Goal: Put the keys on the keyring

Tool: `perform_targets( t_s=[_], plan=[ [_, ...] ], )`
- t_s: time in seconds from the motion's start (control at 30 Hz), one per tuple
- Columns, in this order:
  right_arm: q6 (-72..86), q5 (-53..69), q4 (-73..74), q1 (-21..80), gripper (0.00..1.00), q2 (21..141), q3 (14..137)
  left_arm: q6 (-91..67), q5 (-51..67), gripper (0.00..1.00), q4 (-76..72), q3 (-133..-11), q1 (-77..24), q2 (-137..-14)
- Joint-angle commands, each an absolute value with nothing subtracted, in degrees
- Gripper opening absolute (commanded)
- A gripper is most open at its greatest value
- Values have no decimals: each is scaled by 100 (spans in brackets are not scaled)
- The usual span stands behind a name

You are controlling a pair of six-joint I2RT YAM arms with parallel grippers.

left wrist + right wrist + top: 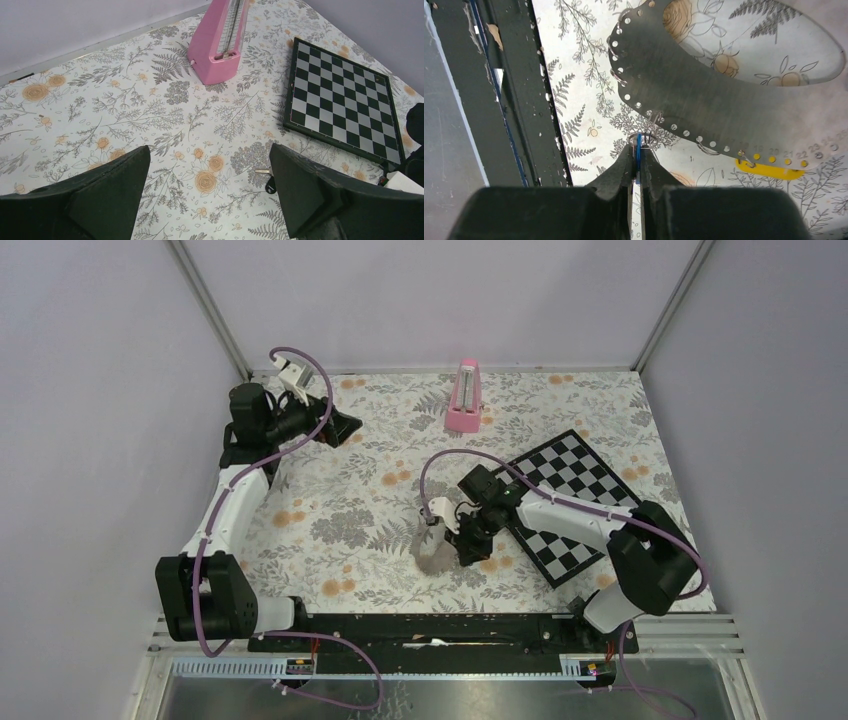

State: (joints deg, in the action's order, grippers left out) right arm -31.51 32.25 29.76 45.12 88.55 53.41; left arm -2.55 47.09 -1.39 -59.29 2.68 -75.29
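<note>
My right gripper (638, 148) is shut on a thin blue key (639, 142), seen edge-on between the fingertips. The key's top meets a small silver ring (644, 137) under the edge of the keyring's grey strap (704, 100), which has a row of holes. A yellow key head (769, 170) shows beneath the strap by another small ring. From above, the right gripper (470, 543) sits against the strap loop (430, 552). My left gripper (209, 150) hangs open over bare cloth, far off at the back left (345, 427). A small dark-headed key (266, 180) lies by its right finger.
A pink metronome block (464, 397) stands at the back centre. A chessboard (575, 502) lies at the right under the right arm. The black base rail (519, 90) runs close on the near side of the right gripper. Grey walls close in three sides.
</note>
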Motion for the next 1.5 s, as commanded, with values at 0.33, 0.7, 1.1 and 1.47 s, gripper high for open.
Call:
perform_targets(
  t_s=[0.33,0.7,1.1,1.47],
  plan=[
    [-3335,2793,3285,4553,12,9233,5108,204,4693,99,-129,-5885,280,-7152],
    [-3366,2434,3496,4552,27,9294,4993,283,4502,99,-35,-5988,281,-7135],
    [-3446,2065,3677,4544,27,9173,4821,377,4495,99,-9,-5979,281,-7102],
    [-3495,1545,3619,4116,80,7895,4688,700,3839,99,-186,-5871,293,-7075]
  ],
)
